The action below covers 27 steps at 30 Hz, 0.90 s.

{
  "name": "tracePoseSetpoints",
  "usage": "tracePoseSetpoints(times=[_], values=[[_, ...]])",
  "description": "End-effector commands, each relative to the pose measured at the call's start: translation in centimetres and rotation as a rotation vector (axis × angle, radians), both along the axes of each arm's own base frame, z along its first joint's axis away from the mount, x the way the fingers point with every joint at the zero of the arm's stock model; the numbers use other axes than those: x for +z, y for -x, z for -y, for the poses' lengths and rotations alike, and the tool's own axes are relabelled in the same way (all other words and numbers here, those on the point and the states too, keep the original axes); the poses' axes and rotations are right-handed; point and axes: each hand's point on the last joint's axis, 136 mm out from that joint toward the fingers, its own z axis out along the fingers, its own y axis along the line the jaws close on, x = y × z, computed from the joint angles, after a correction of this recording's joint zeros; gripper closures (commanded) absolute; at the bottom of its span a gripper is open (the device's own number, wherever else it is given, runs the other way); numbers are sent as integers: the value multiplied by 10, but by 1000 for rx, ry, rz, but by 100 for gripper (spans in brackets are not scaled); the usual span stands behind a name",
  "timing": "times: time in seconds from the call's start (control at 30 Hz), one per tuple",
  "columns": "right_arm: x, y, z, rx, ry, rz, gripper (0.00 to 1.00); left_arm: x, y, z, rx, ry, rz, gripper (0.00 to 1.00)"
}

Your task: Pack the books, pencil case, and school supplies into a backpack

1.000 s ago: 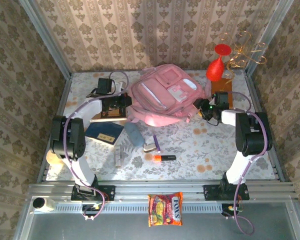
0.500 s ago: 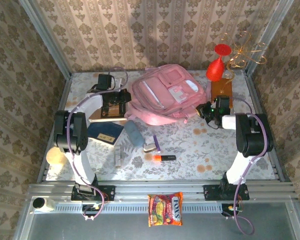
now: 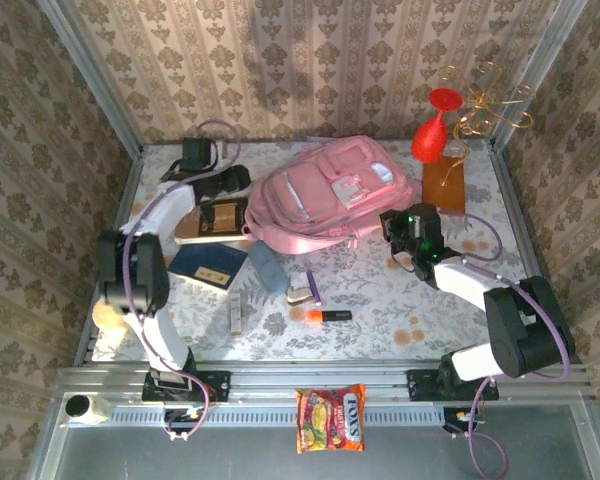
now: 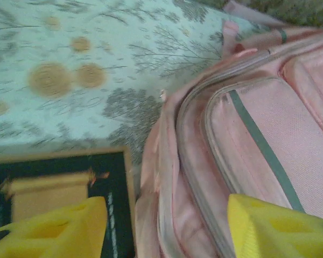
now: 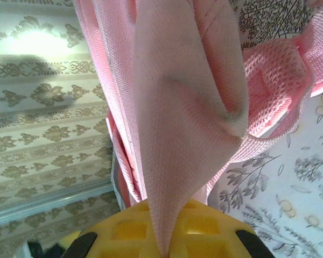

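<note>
The left arm [image 3: 145, 250] rises from its base and folds at a raised elbow well to the left of the backpack [image 3: 325, 195]. Its white forearm reaches toward the backpack's left edge. The left gripper [image 3: 235, 190] hangs at that edge with its yellow fingers [image 4: 54, 228] spread wide, one over the backpack's side panel and the other just off it, clamping nothing. The right arm [image 3: 500, 300] bends low to the backpack's right, its forearm stretched toward the backpack's lower right corner. There the right gripper [image 3: 395, 222] is closed, its yellow fingers [image 5: 124, 231] pinching a fold of the backpack's pink fabric.
</note>
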Motion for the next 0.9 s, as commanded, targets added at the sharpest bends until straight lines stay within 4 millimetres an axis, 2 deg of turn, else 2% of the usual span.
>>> tracePoseSetpoints(times=[0.0, 0.03, 0.2, 0.3, 0.43, 0.57, 0.7, 0.87], values=[[52, -10, 4, -139, -80, 143, 100, 43, 38, 18, -14, 25, 107, 35], [56, -10, 1, -141, -82, 153, 100, 47, 54, 31, -50, 35, 116, 34], [83, -18, -13, -131, -108, 205, 100, 42, 135, 112, -286, 90, 122, 33], [93, -22, -17, -125, -116, 220, 100, 38, 170, 150, -415, 131, 144, 36], [105, -22, -20, -121, -110, 233, 100, 30, 203, 193, -559, 135, 161, 41], [113, -20, -23, -114, -108, 243, 100, 12, 210, 222, -617, 105, 163, 48], [116, -19, -24, -107, -113, 245, 100, 7, 200, 238, -614, 116, 195, 58], [121, -20, -27, -95, -117, 256, 100, -3, 181, 247, -578, 67, 224, 61]])
